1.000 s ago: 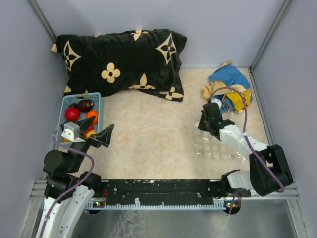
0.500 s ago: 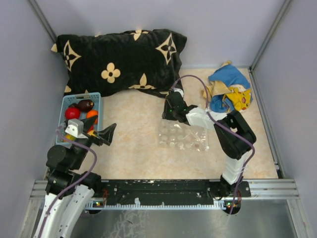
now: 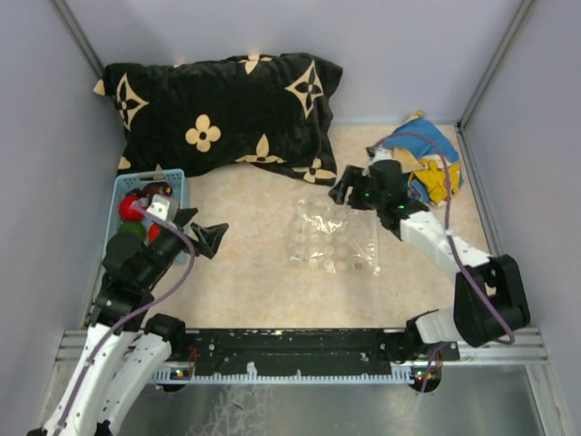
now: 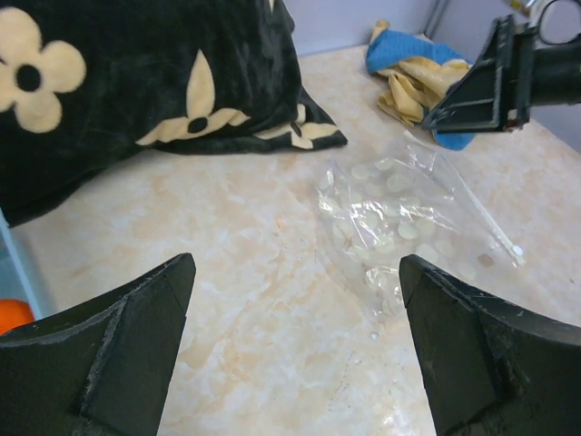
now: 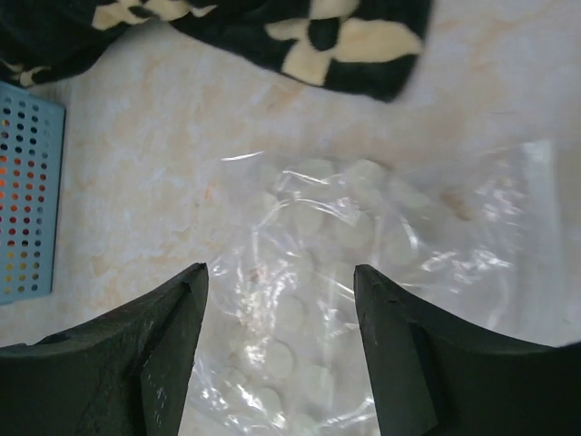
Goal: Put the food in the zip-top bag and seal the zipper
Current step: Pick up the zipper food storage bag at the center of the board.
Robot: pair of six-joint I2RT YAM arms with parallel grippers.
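The zip-top bag [image 3: 331,238] lies flat and crumpled in the middle of the table, nothing inside it. Its zipper [image 4: 490,227] shows as a thin pale strip on the side nearer the right arm. My right gripper [image 3: 348,193] hovers open just above the bag's far edge; in the right wrist view the bag [image 5: 363,245] lies below the spread right gripper [image 5: 280,269]. The food [image 3: 127,207] sits in the blue basket [image 3: 174,179], partly hidden by my left arm. My left gripper [image 3: 201,229] is open beside the basket, left of the bag [image 4: 390,222].
A black pillow with cream flowers [image 3: 222,113] lies across the back. A blue-and-yellow cloth [image 3: 422,163] is bunched at the back right. Grey walls close in both sides.
The right gripper dragged the bag from the right side to the middle, then opened and let it go. The left arm swung down and a little to the right.
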